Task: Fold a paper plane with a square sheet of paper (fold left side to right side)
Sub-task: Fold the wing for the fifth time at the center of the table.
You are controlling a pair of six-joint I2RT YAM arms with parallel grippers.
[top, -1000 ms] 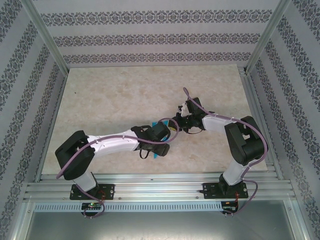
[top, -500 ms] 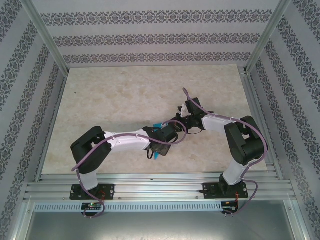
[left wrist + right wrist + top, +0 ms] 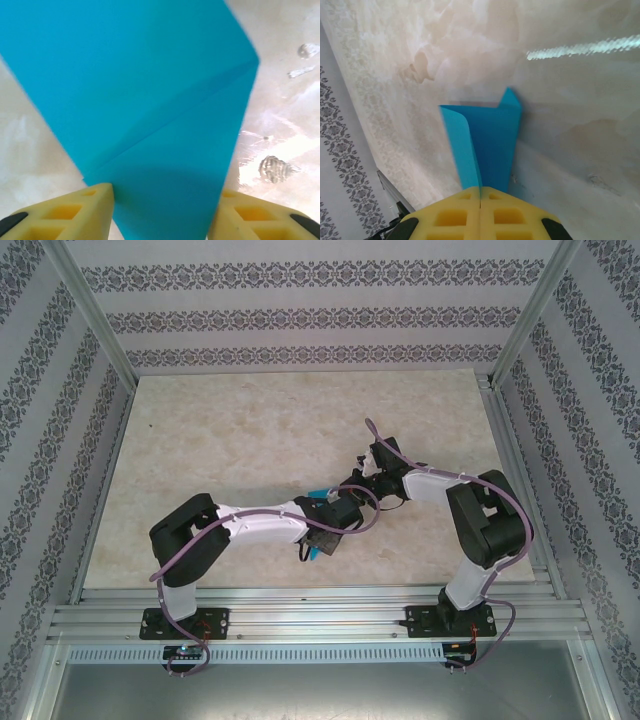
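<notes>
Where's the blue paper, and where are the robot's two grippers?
blue paper [image 3: 140,75]: left wrist view, flat panel above the crease.
right gripper [image 3: 480,192]: right wrist view, where its yellow fingertips meet.
left gripper [image 3: 162,202]: left wrist view, midway between its fingertips.

You are running a robotics lab cell, a closed test booth. Below your left fingers [image 3: 70,212] and past your right fingers [image 3: 450,217] spreads a marble-look tabletop [image 3: 230,430]. Behind the fingers, the two white arms [image 3: 255,525] are bolted to bare aluminium rails [image 3: 320,620] at the near edge. Ahead of the fingers and out to both sides stand walls [image 3: 300,315] papered in striped floral bands, framed by slanting aluminium posts [image 3: 90,310]. Purple cables [image 3: 157,575] loop along each arm.
</notes>
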